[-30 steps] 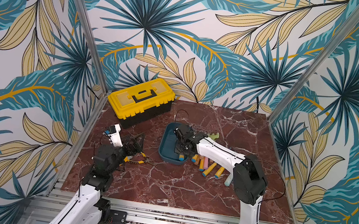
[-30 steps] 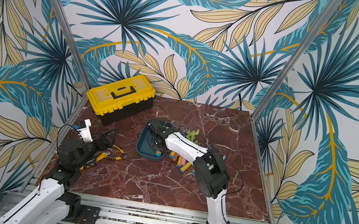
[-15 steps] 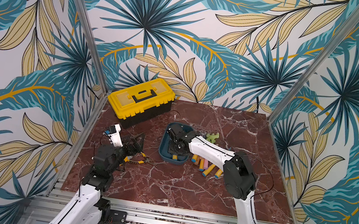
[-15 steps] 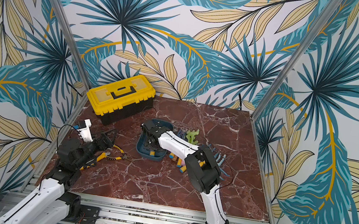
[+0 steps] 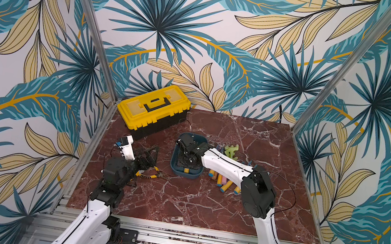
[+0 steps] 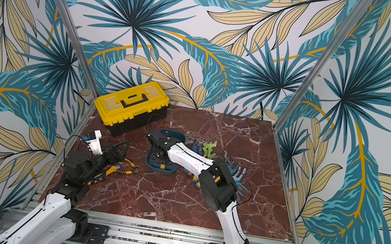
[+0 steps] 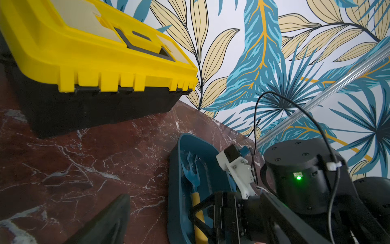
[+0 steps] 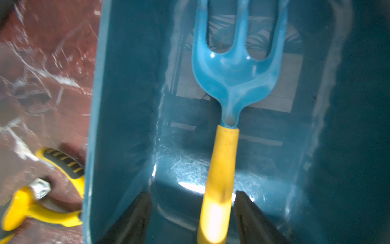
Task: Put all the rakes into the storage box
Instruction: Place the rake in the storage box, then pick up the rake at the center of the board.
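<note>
Red-veined marble table (image 5: 227, 214), leaf-print walls all round. Just released: right gripper (image 8: 192, 193), clamped a second ago, now with jaws parted either side of the yellow handle, seemingly clear of it. Rake (image 8: 229, 84) lying inside the storage box (image 8: 126, 105), so likely only withdrawal left. Left gripper (image 5: 148, 156) spread wide, empty, near the pliers (image 6: 125, 167). Release gap plain from the right wrist, hidden under the arm in both top views.

Place: robot test cell | aluminium rails (image 5: 183, 236), leaf-print walls (image 5: 158, 14), marble tabletop (image 5: 189, 199)

no readable text, no legible labels, brands, numbers
</note>
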